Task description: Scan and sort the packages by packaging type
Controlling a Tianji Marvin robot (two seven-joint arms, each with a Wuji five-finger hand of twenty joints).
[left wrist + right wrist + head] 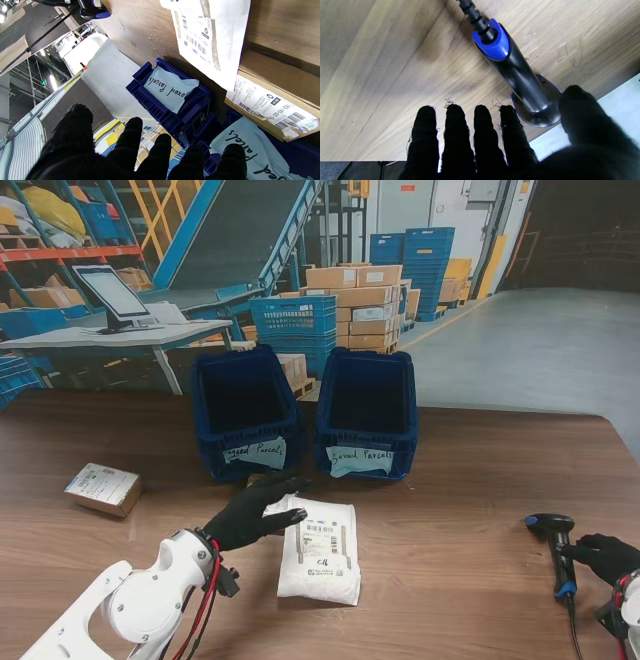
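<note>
White bagged parcel (pixel 320 550) flat on worktop (pixel 460 510), near centre, just right of left robot hand (pixel 255 512); hand spread, empty, fingertips over parcel's far-left corner, contact not discernible. Cardboard box (pixel 103 488) far left, well apart. Two blue bins beyond parcel: left bin (pixel 245 412), right bin (pixel 367 412). Scanner (pixel 556 555) at right, beside right robot hand (pixel 605 556); fingers extended, not closed around handle.
</note>
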